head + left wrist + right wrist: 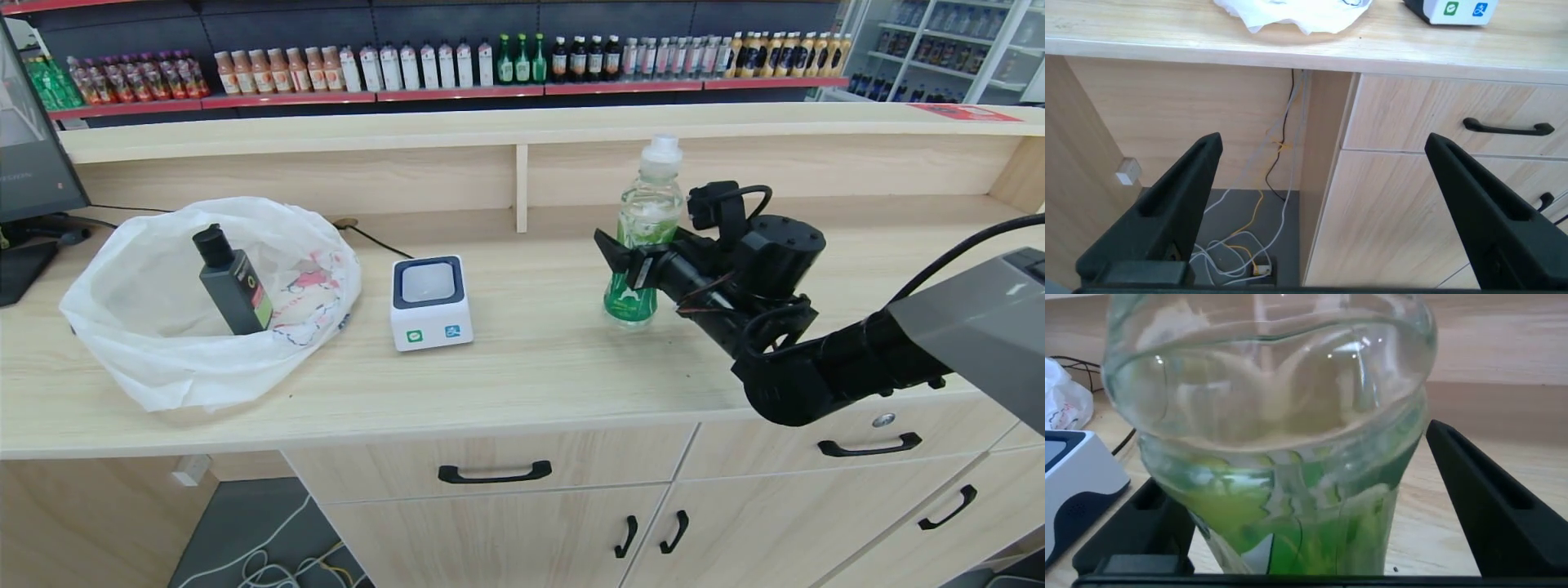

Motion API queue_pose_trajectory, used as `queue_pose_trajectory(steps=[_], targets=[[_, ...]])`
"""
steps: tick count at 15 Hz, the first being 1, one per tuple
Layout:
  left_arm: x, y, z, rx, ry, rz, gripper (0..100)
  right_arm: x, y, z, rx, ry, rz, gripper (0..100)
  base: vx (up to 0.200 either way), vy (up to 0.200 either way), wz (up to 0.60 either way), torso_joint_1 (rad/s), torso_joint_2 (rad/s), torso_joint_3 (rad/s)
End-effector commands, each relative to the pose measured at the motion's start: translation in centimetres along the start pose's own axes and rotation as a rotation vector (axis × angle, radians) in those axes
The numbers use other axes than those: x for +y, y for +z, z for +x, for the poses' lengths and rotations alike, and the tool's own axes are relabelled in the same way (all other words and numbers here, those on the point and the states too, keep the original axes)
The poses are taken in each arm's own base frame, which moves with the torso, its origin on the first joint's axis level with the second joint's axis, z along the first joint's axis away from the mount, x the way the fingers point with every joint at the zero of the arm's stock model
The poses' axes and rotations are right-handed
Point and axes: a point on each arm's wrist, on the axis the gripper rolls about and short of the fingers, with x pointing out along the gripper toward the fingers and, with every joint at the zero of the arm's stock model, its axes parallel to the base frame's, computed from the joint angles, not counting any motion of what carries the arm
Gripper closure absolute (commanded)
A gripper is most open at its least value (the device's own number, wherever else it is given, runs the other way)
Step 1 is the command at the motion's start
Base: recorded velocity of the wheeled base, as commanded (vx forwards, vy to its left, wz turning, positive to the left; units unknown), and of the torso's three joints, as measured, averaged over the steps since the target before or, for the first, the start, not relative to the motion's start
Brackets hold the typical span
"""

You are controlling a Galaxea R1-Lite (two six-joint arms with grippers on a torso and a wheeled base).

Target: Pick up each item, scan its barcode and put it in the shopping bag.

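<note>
Your right gripper (641, 245) has its fingers spread around the middle of the green drink bottle (649, 212), not yet pressing. The bottle stands upright on the counter (531, 367), well apart from the scanner (431, 302). If one finger touches first, this tall bottle may tip, or its smooth wall may slip. Your left gripper (1323, 196) hangs spread and empty, near the counter's front edge.

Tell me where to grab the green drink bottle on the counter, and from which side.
Grip the green drink bottle around its narrower labelled body, level, from the robot's right. It stands upright and round, and the right gripper has its open fingers either side of it.
</note>
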Motion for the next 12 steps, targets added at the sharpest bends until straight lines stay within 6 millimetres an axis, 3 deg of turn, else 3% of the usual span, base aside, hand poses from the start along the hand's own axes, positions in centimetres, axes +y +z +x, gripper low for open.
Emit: queue_pose_trajectory(steps=[1,6,7,12], targets=[[0.00,0.00,0.00,0.000,0.001,0.000,0,0.10,-0.14,0.09,0.000,0.002,0.001,0,0.000,0.000,0.00,0.000,0.00,0.000],[0.00,0.00,0.00,0.000,0.001,0.000,0,0.09,-0.11,0.07,-0.004,-0.001,0.000,0,0.000,0.000,0.00,0.000,0.00,0.000],[0.00,0.00,0.00,0.000,0.001,0.000,0,0.09,0.07,0.05,-0.012,-0.001,-0.002,100,0.000,0.000,0.00,0.000,0.00,0.000],[0.00,0.00,0.00,0.000,0.001,0.000,0,0.17,0.56,-0.04,-0.023,0.001,-0.001,100,0.000,0.000,0.00,0.000,0.00,0.000]])
